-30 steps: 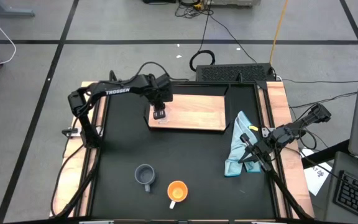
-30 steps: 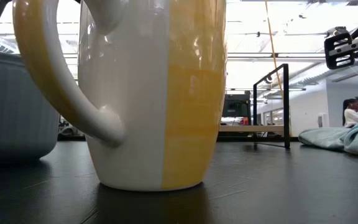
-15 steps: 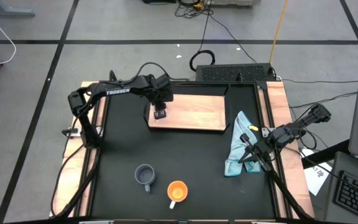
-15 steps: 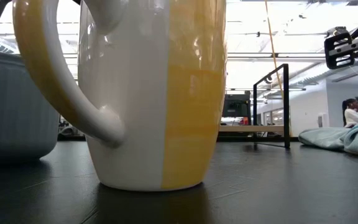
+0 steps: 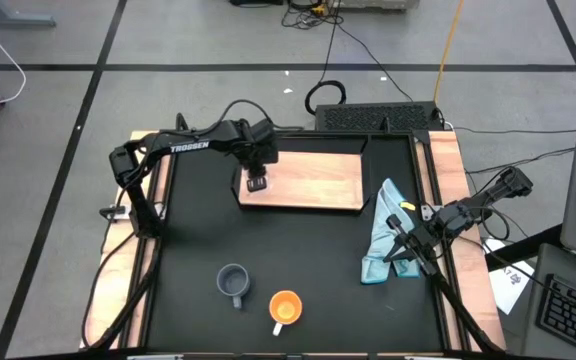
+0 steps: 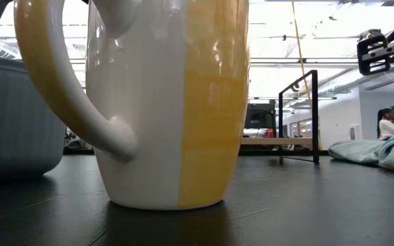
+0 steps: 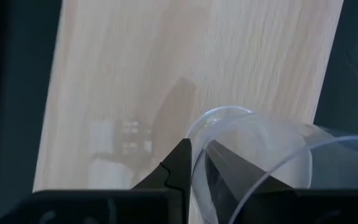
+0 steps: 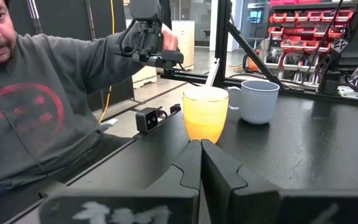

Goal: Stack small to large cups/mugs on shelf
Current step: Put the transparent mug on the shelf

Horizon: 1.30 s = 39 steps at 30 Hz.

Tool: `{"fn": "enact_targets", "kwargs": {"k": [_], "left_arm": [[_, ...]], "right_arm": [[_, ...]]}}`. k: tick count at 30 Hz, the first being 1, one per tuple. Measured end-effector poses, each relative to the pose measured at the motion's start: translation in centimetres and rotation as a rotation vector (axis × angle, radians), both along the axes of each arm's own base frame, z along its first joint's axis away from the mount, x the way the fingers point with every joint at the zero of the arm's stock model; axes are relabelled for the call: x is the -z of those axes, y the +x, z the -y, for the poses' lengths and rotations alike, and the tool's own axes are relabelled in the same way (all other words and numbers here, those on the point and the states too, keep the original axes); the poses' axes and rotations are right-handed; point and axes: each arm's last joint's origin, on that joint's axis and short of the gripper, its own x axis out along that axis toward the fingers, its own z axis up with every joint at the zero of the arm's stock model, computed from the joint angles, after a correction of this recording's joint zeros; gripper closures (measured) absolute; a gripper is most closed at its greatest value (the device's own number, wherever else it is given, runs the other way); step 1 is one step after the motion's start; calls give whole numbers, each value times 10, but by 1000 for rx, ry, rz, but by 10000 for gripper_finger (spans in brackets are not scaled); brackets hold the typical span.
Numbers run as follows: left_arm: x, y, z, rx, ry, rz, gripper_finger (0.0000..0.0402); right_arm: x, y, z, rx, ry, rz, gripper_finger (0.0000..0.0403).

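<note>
Glass cup [image 7: 253,155] is sitting pinched by its rim in the left gripper [image 5: 256,183], jaws clamped on the wall, over the shelf's [image 5: 318,180] left end. Lowering it straight and letting go only once its base is resting flat looks wise, since thin glass tips easily. Blue-grey mug [image 5: 233,283] and orange mug [image 5: 285,307] are waiting side by side near the table's front. Right gripper [image 5: 400,255], jaws together, is idling by the cloth [image 5: 380,240].

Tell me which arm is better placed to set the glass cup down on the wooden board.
The left. The left gripper already pinches the glass cup over the board. The right gripper sits shut by the blue cloth.
</note>
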Motion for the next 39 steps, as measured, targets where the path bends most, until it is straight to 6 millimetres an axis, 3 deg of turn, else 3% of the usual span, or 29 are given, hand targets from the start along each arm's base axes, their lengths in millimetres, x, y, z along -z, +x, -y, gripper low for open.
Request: {"fn": "enact_targets", "kwargs": {"k": [32,39], "left_arm": [[2,-2,-2,-2,-15,-2,356],[2,-5,-6,3,-82,32,394]], "right_arm": [[0,0,0,-1,-7,5,403],[0,0,0,0,-7,5,403]]}}
